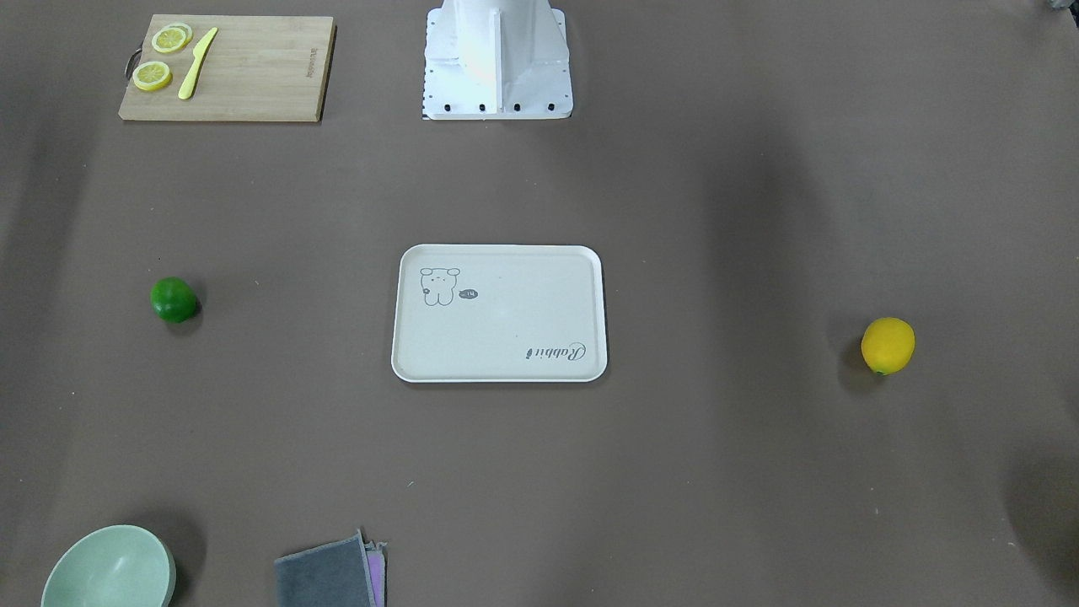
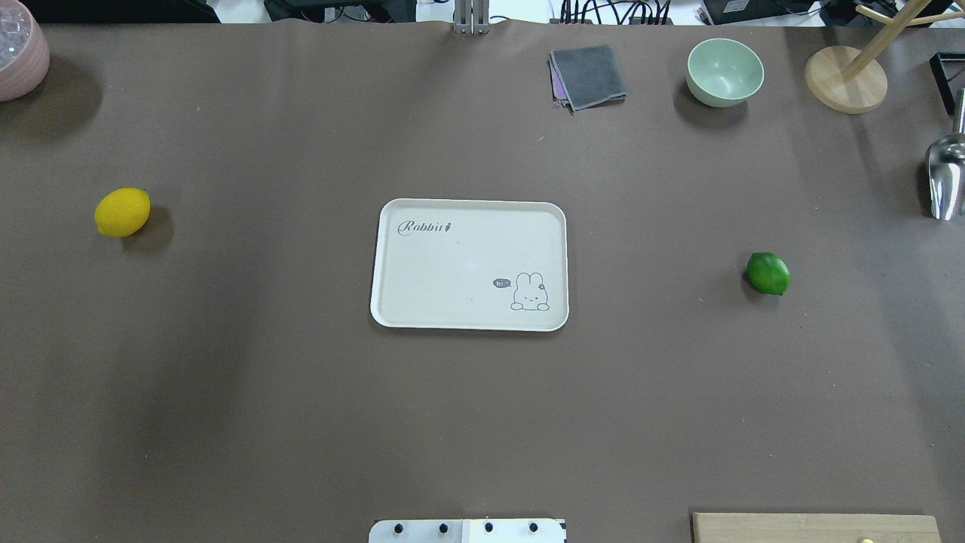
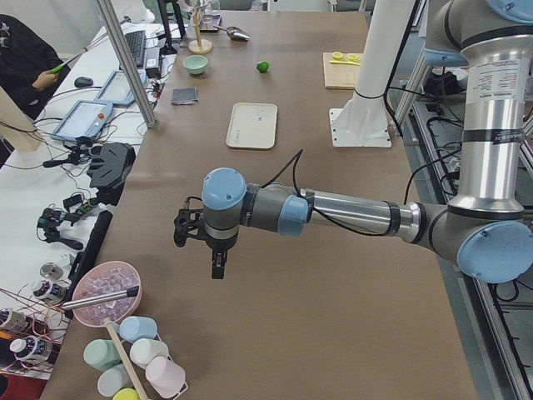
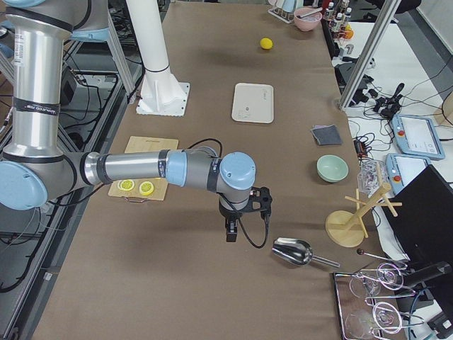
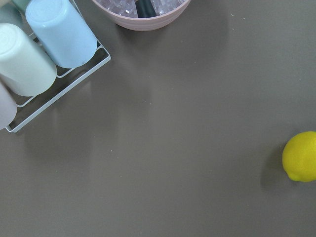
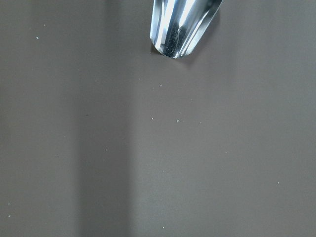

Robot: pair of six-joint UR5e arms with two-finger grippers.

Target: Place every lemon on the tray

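Observation:
The yellow lemon [image 2: 122, 212] lies on the table far left of the tray [image 2: 467, 215] in the overhead view; it also shows at the right edge of the left wrist view [image 5: 301, 156]. The green lemon [image 2: 767, 273] lies to the tray's right. The cream tray [image 1: 497, 371] is empty at the table's middle. My left gripper [image 3: 218, 268] hangs above the table near the yellow lemon's end. My right gripper [image 4: 230, 232] hangs near the metal scoop. Both show only in the side views, so I cannot tell whether they are open or shut.
A wooden cutting board [image 1: 253, 76] holds lemon slices and a yellow knife. A green bowl [image 2: 725, 72], a grey cloth [image 2: 588, 75], a wooden stand [image 2: 844, 79] and a metal scoop [image 6: 182, 24] lie at the far side. A pink bowl [image 5: 140, 17] and a cup rack [image 5: 44, 54] stand beyond the yellow lemon.

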